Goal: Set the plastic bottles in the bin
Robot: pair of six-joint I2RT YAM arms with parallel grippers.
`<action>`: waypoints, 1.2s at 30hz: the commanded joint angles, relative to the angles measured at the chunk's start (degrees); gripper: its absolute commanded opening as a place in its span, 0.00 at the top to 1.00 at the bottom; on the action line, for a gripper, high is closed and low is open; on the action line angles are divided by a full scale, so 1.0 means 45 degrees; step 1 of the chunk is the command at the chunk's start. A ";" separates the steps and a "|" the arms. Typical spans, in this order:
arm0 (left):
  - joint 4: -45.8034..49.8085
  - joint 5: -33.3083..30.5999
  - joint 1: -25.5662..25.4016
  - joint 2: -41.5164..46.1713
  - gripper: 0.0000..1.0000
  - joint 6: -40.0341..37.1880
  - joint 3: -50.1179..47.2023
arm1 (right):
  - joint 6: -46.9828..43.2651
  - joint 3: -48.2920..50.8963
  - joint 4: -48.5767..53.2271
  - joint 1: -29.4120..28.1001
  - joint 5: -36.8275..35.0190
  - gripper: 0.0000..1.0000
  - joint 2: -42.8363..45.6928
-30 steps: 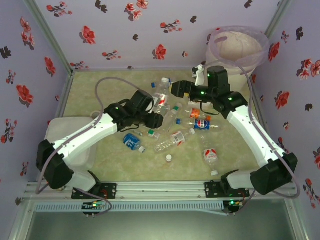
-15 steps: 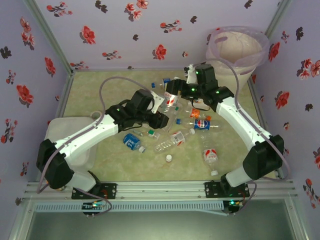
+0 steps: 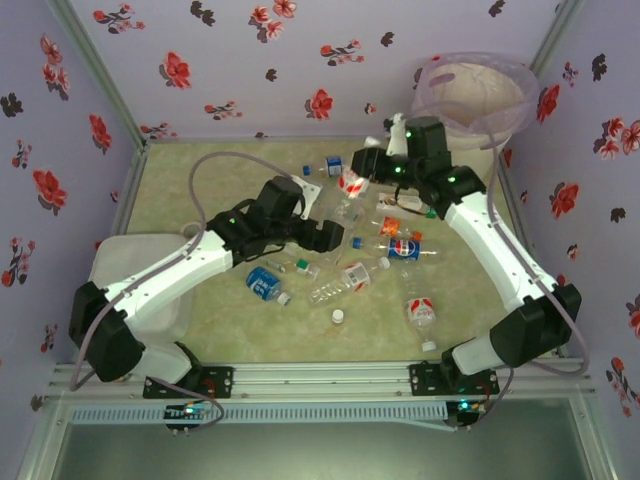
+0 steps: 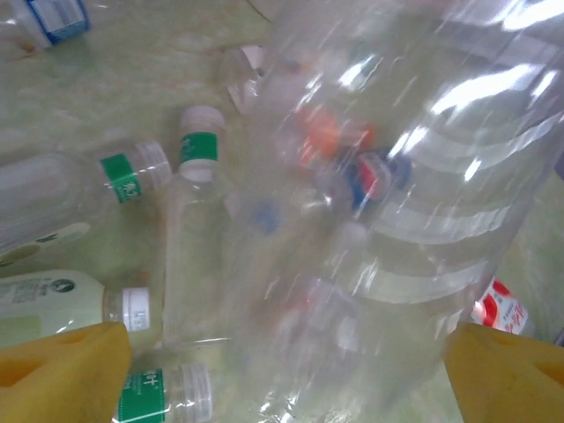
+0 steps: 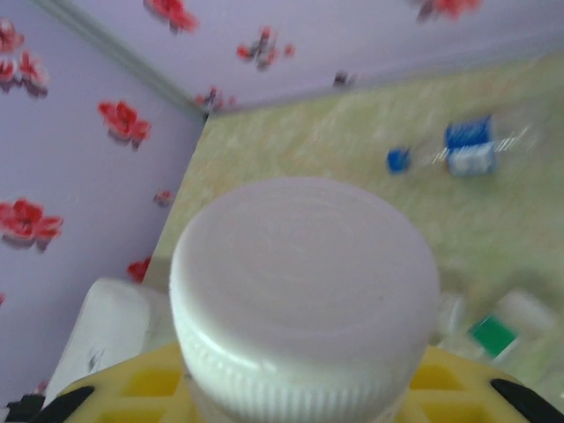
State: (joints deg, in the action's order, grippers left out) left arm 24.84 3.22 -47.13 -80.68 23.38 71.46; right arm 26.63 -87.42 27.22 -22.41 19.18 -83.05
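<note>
Bottle passes to the right arm, ready to carry to the bin

The right gripper (image 5: 300, 392) is clamped just below the white cap of a clear plastic bottle with a red label (image 3: 350, 183), held above the pale green tabletop (image 3: 200, 180). The left gripper (image 4: 282, 379) stands wide open, its yellow fingertips (image 4: 66, 370) off the bottle. To do this well, I would lift the bottle straight up, clear of the left arm. Then swing it back-right to the tall pale pinkish bin lined with a pink bag (image 3: 478, 112), and let go only once it is past the high rim. The neck grip may let the body swing. A second ago the left gripper held this bottle nearer mid-table while the right waited open beside it. Now their roles are swapped.
</note>
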 commanded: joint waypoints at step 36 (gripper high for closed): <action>0.3693 -0.3442 0.0868 0.1301 0.00 0.9384 -0.4432 | -0.5065 -1.3406 0.2859 0.5381 -0.6514 0.73 -1.0539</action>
State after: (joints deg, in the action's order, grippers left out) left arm 38.96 -11.60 -42.15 -74.04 64.27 52.31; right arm 4.43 -145.32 37.63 1.15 -10.63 -129.60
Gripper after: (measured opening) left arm 0.995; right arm 0.381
